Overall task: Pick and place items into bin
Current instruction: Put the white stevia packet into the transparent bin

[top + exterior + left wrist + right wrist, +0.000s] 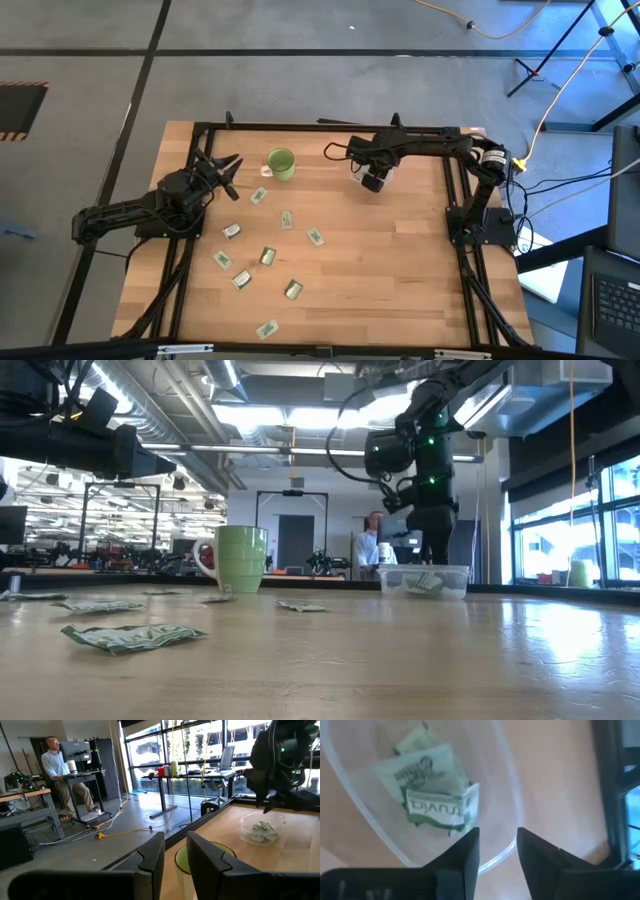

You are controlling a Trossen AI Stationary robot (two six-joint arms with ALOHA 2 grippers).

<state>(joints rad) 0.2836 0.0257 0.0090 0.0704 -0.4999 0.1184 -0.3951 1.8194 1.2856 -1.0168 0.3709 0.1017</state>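
Note:
The bin (507,851) is a clear tub at the table's far right, also seen in the low view (423,581). At least three crumpled pale green packets (436,795) lie on its floor. My right gripper (497,851) hangs open just above the bin (374,176), pointing steeply down, with nothing between its fingers. Several more packets (267,256) lie flat on the wood in the table's left half. My left gripper (175,862) waits open and level at the far left (228,170), pointing at the green mug (281,163).
The green mug (240,558) stands upright between the two grippers, near the far edge. A black frame (300,126) runs round the table. Bare wood lies in the table's near right part. A person (60,775) stands at a desk in the room beyond.

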